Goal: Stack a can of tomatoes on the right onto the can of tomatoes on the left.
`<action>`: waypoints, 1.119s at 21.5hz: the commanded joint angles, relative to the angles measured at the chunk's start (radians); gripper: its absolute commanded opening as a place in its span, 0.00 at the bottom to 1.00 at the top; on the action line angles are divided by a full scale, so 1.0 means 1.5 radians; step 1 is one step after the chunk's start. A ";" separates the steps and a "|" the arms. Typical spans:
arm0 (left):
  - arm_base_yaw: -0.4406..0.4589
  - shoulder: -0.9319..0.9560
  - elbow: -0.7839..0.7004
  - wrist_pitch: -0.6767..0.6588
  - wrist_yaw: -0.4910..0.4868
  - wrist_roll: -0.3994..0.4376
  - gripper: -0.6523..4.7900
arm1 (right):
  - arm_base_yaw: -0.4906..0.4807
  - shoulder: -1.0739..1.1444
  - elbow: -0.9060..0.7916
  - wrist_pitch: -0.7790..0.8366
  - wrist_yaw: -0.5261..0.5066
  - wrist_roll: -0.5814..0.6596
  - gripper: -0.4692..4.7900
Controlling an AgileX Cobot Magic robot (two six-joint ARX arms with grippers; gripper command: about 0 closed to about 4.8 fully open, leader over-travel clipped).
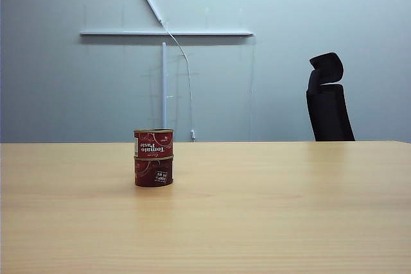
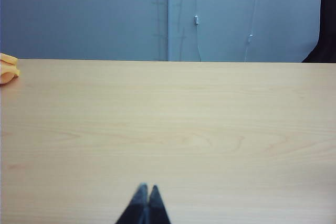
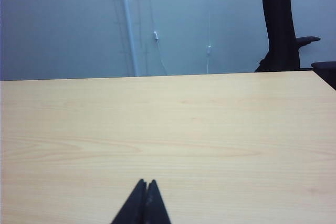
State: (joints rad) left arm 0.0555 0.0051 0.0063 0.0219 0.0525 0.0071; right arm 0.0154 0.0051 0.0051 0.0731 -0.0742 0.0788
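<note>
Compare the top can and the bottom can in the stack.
The top can rests on the bottom can, which stands on the table. The top can shows large upside-down "Tomato Paste" lettering; the bottom can shows only a small white patch of print. Both are red, upright, aligned and similar in size.

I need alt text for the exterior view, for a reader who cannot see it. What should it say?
Two red tomato cans stand stacked, the upper can on the lower can, left of centre on a wooden table. No arm or pincer appears; a black chair stands behind the table on the right.
</note>
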 commanded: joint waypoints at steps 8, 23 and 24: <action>0.001 0.001 0.002 0.005 0.003 0.000 0.11 | -0.021 -0.004 -0.003 -0.019 0.010 0.002 0.08; 0.001 0.001 0.002 0.005 0.003 0.000 0.11 | -0.020 -0.004 -0.003 -0.019 0.010 0.000 0.08; 0.001 0.001 0.002 0.005 0.003 0.000 0.11 | -0.020 -0.004 -0.003 -0.019 0.010 0.000 0.08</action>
State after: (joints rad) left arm 0.0555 0.0055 0.0063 0.0212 0.0525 0.0071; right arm -0.0147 0.0010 0.0051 0.0269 -0.0566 0.0788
